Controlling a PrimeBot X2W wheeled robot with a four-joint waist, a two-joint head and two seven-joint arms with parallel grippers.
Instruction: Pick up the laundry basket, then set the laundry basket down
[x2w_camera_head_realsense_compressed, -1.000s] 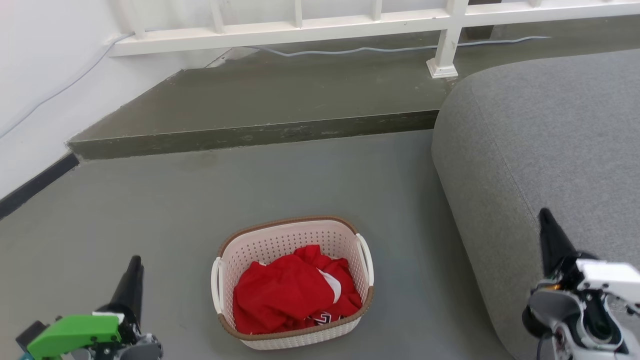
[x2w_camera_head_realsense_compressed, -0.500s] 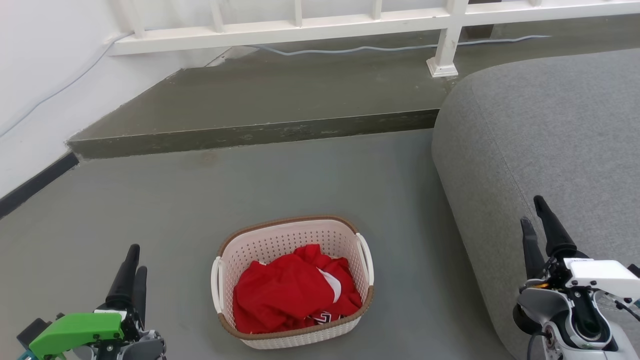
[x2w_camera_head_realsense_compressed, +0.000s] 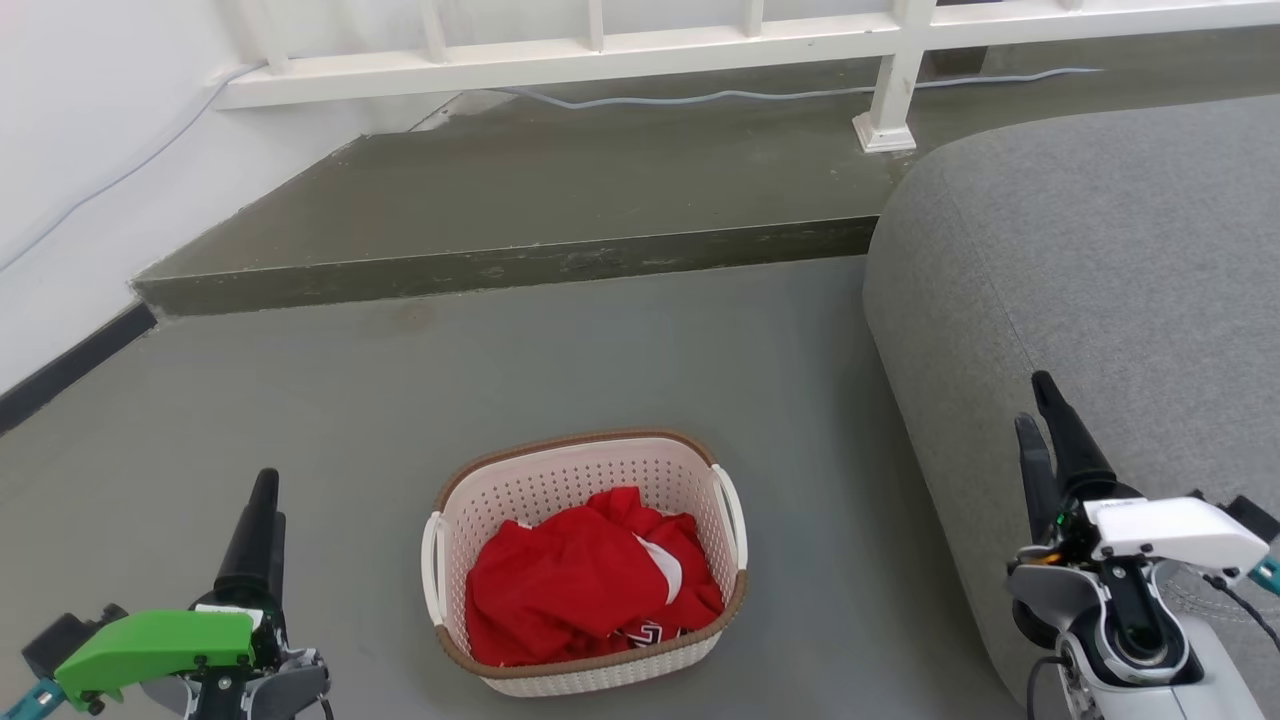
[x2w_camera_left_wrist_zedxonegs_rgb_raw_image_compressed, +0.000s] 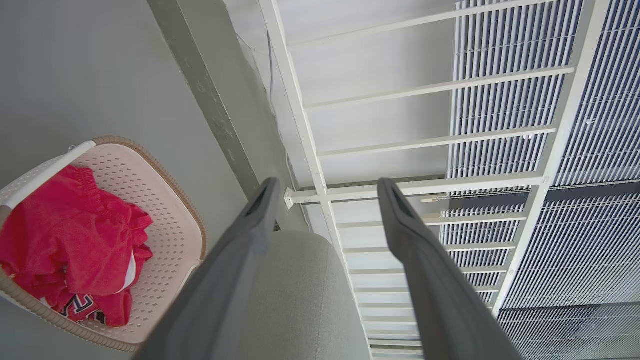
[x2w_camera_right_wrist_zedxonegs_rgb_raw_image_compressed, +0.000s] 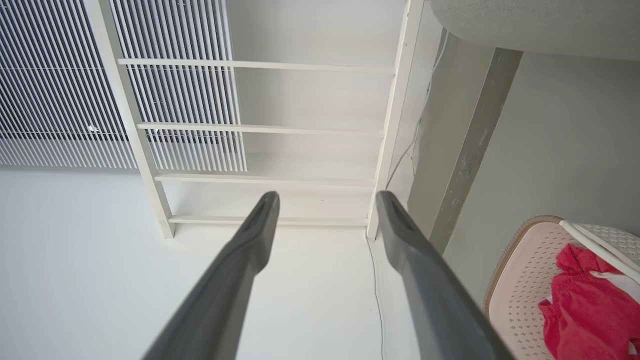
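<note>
Cream-white perforated plastic forms the laundry basket (x2w_camera_head_realsense_compressed: 570, 478), which stands upright on the grey floor (x2w_camera_head_realsense_compressed: 600, 350) at near centre in the head view. Its brown woven-look rim is uppermost, and one white handle sits on each short side. A crumpled red garment (x2w_camera_head_realsense_compressed: 580, 580) lies inside it. The left gripper (x2w_camera_head_realsense_compressed: 266, 492) is at the near left, well apart from the basket, with its fingers pointing away from the robot. The right gripper (x2w_camera_head_realsense_compressed: 1034, 400) is at the near right, in front of a grey upholstered seat (x2w_camera_head_realsense_compressed: 1100, 280), and is also clear of the basket. A raised step (x2w_camera_head_realsense_compressed: 500, 268) and a white railing (x2w_camera_head_realsense_compressed: 600, 55) lie at the far side.

Left wrist view: the two dark fingers stand apart with nothing between them. The basket appears to their left, and neither finger touches it. The grey seat and the railing lie beyond the fingertips.

Right wrist view: the two fingers are likewise spread and hold nothing. The basket and the red garment appear at the lower right corner, clear of both fingers. The railing and a white wall (x2w_camera_right_wrist_zedxonegs_rgb_raw_image_compressed: 100, 260) lie beyond.
</note>
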